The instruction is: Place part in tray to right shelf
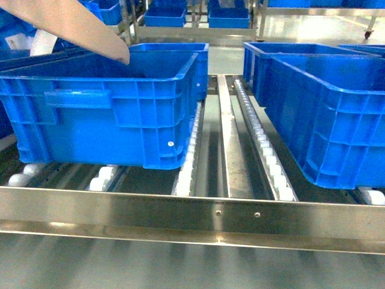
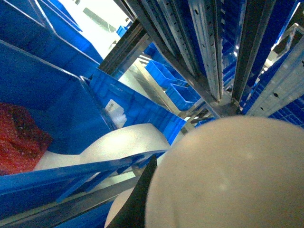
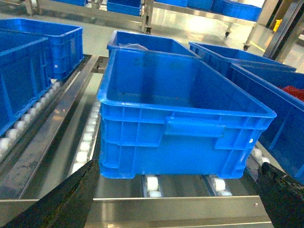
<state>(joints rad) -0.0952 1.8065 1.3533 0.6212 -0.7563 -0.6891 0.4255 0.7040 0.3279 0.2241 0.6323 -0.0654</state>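
steel front rail [image 1: 180, 212] of the right shelf [image 1: 225, 135] runs across the bottom of the head view, flat and shiny, with white roller tracks [image 1: 264, 141] running away behind it. on the rollers just past the rail sits a large blue crate [image 1: 102, 111] on the left; the inside shows only in part from the head view and its contents cannot be told there. the tray [image 1: 66, 24], beige and smooth, slants down from the upper left and its tip lies over this crate's back rim. the left wrist view is mostly filled by the tray's pale rounded surface [image 2: 228, 175], held close to the camera, with a blue crate wall below it and a red bubbly mass [image 2: 19, 135] lying in a crate at the left. the left gripper itself is partly hidden behind the tray, a dark finger showing at the bottom; it grips the tray, but how far it is open cannot be told.

on the right of the head view a second large crate [image 1: 331, 114] stands on the rollers near the rail. in the right wrist view the nearest crate [image 3: 185, 114] is empty, its floor bare. the right gripper [image 3: 175, 209] hangs before it with dark fingers [image 3: 61, 199] spread wide apart at the two lower corners, holding nothing. a crate at the far right edge holds something red [image 3: 292, 90].

farther back more blue crates [image 1: 165, 15] stand on other racks. the part cannot be seen in any view.
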